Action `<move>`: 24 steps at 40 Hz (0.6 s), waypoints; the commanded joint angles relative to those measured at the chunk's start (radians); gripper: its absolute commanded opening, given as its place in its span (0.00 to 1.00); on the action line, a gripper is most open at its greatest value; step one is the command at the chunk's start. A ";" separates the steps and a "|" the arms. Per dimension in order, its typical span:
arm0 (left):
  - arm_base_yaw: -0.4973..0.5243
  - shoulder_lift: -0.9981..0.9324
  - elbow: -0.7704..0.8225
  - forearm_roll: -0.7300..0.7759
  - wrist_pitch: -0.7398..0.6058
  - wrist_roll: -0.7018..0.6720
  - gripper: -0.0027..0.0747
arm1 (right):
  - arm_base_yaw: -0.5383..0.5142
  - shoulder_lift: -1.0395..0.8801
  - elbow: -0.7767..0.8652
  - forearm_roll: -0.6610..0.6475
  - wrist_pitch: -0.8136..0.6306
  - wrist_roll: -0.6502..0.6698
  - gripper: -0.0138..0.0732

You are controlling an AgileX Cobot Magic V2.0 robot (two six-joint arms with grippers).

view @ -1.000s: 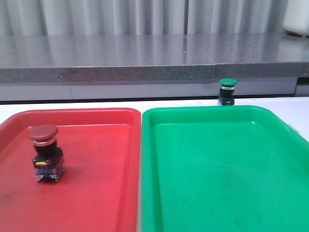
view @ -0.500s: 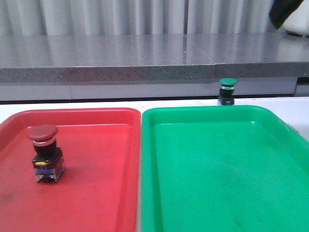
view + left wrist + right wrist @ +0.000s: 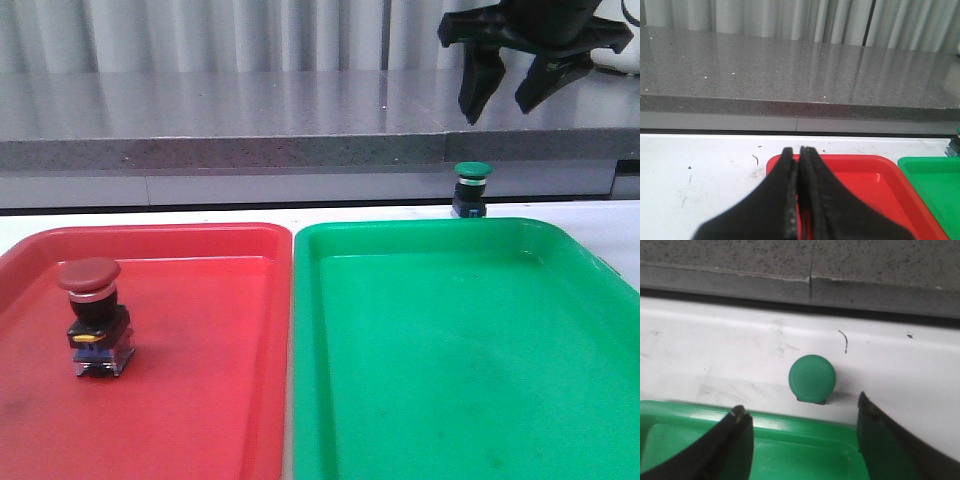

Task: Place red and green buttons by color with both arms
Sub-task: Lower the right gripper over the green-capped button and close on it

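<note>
Right jaws: the right gripper [image 3: 502, 97] hangs high over the far edge of the table, fingers spread wide and holding nothing; in the right wrist view [image 3: 802, 427] the gap between them is wider than the green cap below.
Left jaws: the left gripper [image 3: 799, 152] has its two fingers pressed together, with nothing between them; it is seen only by its own wrist camera.
Green button: the green button [image 3: 471, 189] stands upright on the white table [image 3: 200, 216], just beyond the far rim of the green tray [image 3: 450, 350] and outside it.
Red button: the red button [image 3: 94, 318] stands upright inside the red tray [image 3: 200, 380], near its left side.
Trays: side by side, long edges close together; whether they touch is hard to tell.
Right wrist view only: the green button [image 3: 811, 379] from above, round cap centred between the open fingers, with the tray rim [image 3: 790, 421] beside it.
Left wrist view only: the far left corner of the red tray [image 3: 860, 175] past the closed fingertips, and a sliver of the green tray [image 3: 932, 185].
Front view only: both buttons at once; the left arm is out of frame.
</note>
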 commanded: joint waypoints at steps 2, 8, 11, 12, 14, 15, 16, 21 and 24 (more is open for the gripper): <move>0.002 0.013 -0.026 -0.006 -0.079 0.002 0.01 | 0.003 0.030 -0.124 -0.026 0.020 0.016 0.71; 0.002 0.013 -0.026 -0.006 -0.079 0.002 0.01 | 0.003 0.131 -0.228 -0.026 0.092 0.030 0.84; 0.002 0.013 -0.026 -0.006 -0.079 0.002 0.01 | 0.003 0.166 -0.260 -0.037 0.113 0.058 0.86; 0.002 0.013 -0.026 -0.006 -0.079 0.002 0.01 | 0.003 0.176 -0.270 -0.042 0.114 0.075 0.85; 0.002 0.013 -0.026 -0.006 -0.079 0.002 0.01 | 0.001 0.193 -0.283 -0.042 0.113 0.093 0.85; 0.002 0.013 -0.026 -0.006 -0.079 0.002 0.01 | 0.001 0.204 -0.290 -0.042 0.113 0.097 0.85; 0.002 0.013 -0.026 -0.006 -0.079 0.002 0.01 | 0.001 0.209 -0.295 -0.042 0.113 0.102 0.85; 0.002 0.013 -0.026 -0.006 -0.079 0.002 0.01 | -0.001 0.242 -0.320 -0.042 0.118 0.111 0.85; 0.002 0.013 -0.026 -0.006 -0.079 0.002 0.01 | -0.004 0.259 -0.330 -0.042 0.120 0.116 0.85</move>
